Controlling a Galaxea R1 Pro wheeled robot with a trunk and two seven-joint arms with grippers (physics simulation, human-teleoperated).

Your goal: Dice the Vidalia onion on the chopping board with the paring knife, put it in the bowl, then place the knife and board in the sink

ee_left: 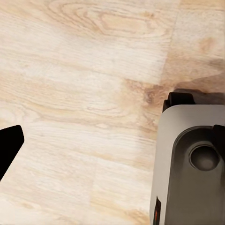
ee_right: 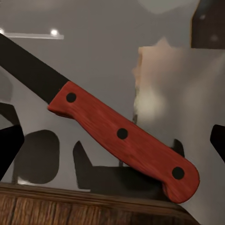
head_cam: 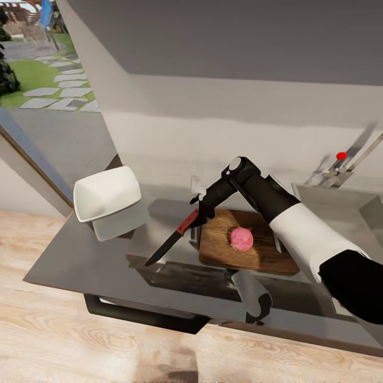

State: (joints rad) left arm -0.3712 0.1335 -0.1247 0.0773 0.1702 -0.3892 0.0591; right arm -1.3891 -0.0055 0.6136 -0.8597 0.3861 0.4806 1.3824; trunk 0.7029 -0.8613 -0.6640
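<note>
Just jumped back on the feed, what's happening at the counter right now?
The right gripper is at the paring knife's red handle beside the chopping board; whether it has closed is hard to tell. The onion sits whole on the board, not yet cut. The white bowl waits on the countertop; the sink lies beyond the board.

Grey countertop (head_cam: 80, 266), chopping board (head_cam: 223, 250), bowl (head_cam: 106, 194)

Onion (head_cam: 241, 239) on chopping board (head_cam: 223, 255), frame centre; paring knife (head_cam: 171, 240) left of board; bowl (head_cam: 106, 193) farther left; sink (head_cam: 340, 199) right.
</note>
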